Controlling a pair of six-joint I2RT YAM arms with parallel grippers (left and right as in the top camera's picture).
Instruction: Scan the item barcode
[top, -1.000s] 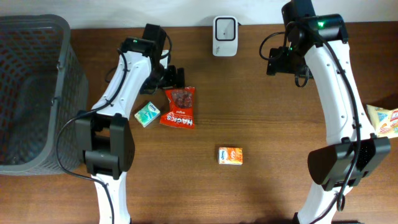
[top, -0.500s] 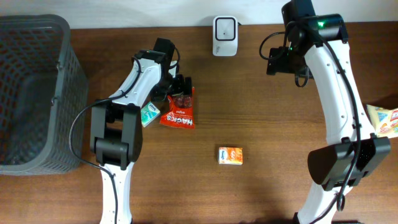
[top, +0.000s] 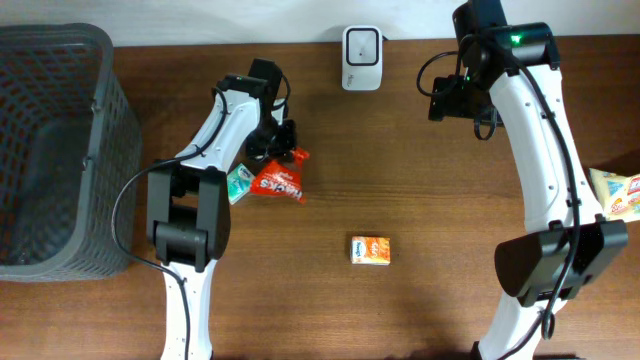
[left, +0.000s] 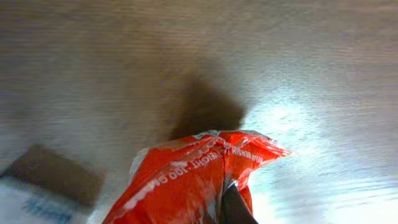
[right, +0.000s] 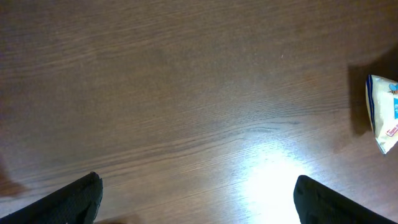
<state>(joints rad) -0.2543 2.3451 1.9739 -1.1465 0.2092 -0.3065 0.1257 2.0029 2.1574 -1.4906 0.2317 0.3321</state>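
So, far left: dark mesh basket (top: 50, 150) at the table edge, nothing visible in it, likely the drop spot for scanned goods. Next, a small teal pack (top: 238, 182) lies flat beside the left arm, untouched, probably waiting its turn. Left gripper (top: 285, 150) is clamped on the top edge of the red snack bag (top: 278, 180). In the left wrist view the bag (left: 186, 180) lies right under the camera, crumpled, with a shadow on the wood beside it, not yet raised off the table. Holding it by the edge leaves both printed faces free to turn toward a reader. Barcode not visible from any view. White scanner (top: 361, 45) stands at the back edge, centre, well apart from the bag, so the carry to it is not yet done. Small orange box (top: 370, 250) sits alone mid-table, flat and clear of both arms. Right gripper (top: 447, 100) hovers near the scanner's right with its fingers wide apart, holding nothing. Its wrist view shows only bare wood between them, so it seems parked out of the way. Another packet (top: 618, 195) sits at the far right edge.
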